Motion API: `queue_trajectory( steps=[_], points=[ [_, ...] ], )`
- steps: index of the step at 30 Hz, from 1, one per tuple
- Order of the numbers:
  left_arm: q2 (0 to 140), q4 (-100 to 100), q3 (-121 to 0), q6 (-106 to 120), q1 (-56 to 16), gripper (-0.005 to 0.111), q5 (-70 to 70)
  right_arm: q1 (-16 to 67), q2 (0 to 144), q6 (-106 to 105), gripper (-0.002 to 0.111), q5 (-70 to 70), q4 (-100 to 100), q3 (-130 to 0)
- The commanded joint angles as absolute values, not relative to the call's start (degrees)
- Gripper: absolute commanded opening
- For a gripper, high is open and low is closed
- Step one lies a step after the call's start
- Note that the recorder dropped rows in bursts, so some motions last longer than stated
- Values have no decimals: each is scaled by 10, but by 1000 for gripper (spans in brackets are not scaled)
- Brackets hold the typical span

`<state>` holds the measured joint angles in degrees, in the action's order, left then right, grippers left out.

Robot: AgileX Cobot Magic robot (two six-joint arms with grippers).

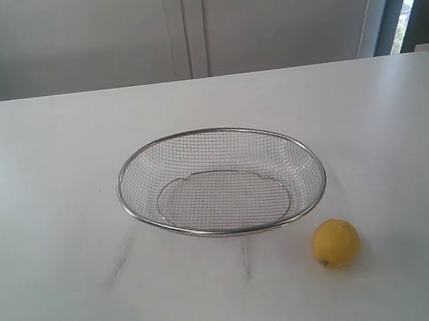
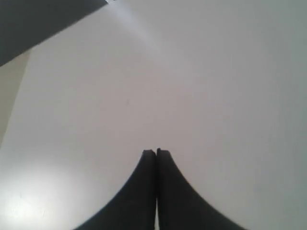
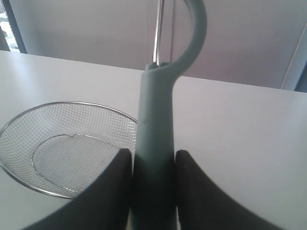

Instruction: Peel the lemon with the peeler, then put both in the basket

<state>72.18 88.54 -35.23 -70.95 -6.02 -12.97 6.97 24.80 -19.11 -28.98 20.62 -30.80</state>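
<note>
lemon [image 1: 336, 243]: unpeeled, on counter [image 1: 52, 223], just beside basket [image 1: 119, 189] rim.
R end effector [image 3: 154, 154]: clamped on peeler [image 3: 154, 129] handle, blade fwd.
L end effector [image 2: 156, 152]: closed tight, empty.
tip: L likely needs to pin lemon first, else it rolls under blade.

Lemon [image 1: 336, 243] front-right of basket [image 1: 226, 231].

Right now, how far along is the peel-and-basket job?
Done: the right gripper grips the peeler. In hand: nothing else; the left gripper is shut, empty. Left: the lemon sits whole beside the empty basket, so peeling and both placements remain.
</note>
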Motion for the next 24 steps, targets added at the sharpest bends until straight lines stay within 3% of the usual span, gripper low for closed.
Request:
queue_trajectory(
  steps=[1,5,8,16,24],
  points=[
    [765,604,-407,-396,-170,0,-242,69,245,-191,0,-276,207,-307],
    [800,256,-483,-76,-272,0,-283,69,245,-191,0,-276,209,-307],
    [820,121,-515,46,-337,0,-315,69,245,-191,0,-272,210,-307],
    [904,67,-612,51,-514,0,-296,69,245,-186,0,-268,210,-307],
    [1028,32,-740,46,-556,0,-285,69,245,-186,0,-268,210,-307]
  ],
)
